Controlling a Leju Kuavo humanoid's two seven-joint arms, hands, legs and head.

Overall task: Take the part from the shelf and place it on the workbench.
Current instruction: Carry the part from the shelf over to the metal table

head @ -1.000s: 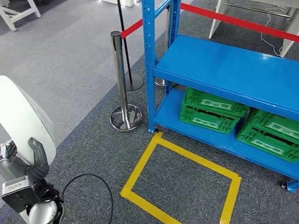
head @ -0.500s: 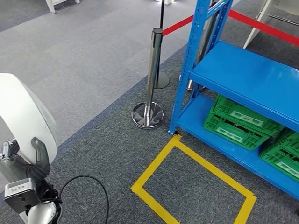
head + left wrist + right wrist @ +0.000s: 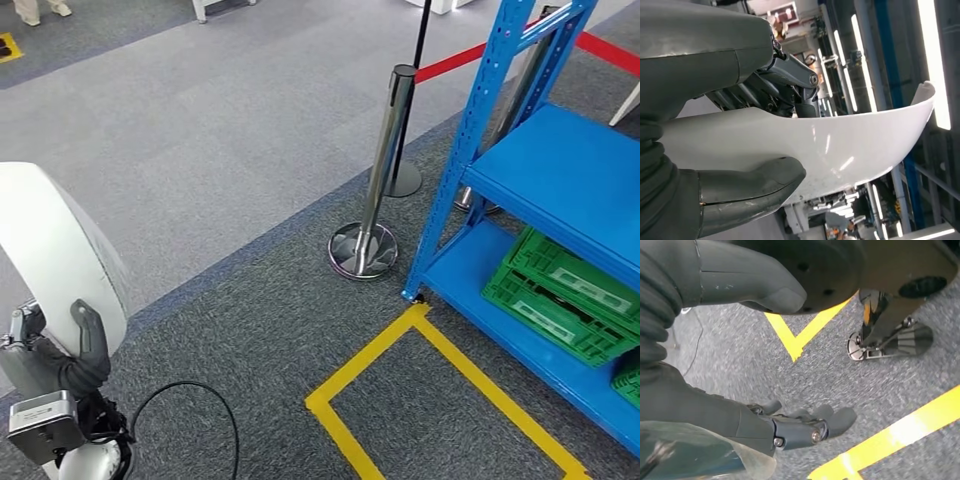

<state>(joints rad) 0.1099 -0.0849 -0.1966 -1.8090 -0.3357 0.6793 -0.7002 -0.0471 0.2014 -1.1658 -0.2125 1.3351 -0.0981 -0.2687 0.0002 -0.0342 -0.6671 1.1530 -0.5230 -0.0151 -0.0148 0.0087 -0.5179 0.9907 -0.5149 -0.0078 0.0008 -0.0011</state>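
Observation:
The part is a large white curved shell (image 3: 54, 262) at the lower left of the head view, and my left hand (image 3: 74, 362) grips its lower edge with a dark thumb laid over it. In the left wrist view the white shell (image 3: 859, 145) runs between the grey thumb (image 3: 753, 187) and the darker fingers (image 3: 783, 82). My right hand (image 3: 768, 426) hangs low over grey carpet, its fingers stretched out and apart from the thumb, holding nothing. The blue shelf (image 3: 562, 165) stands at the right.
Green crates (image 3: 562, 295) lie on the shelf's lowest level. A chrome stanchion (image 3: 375, 185) with a red belt (image 3: 453, 62) stands left of the shelf. Yellow tape (image 3: 377, 355) marks a rectangle on the carpet, and a black cable (image 3: 198, 392) loops beside my left hand.
The camera has turned left, so shelf, stanchion and yellow tape have slid to the right of the picture. My left hand keeps the same hold on the white shell.

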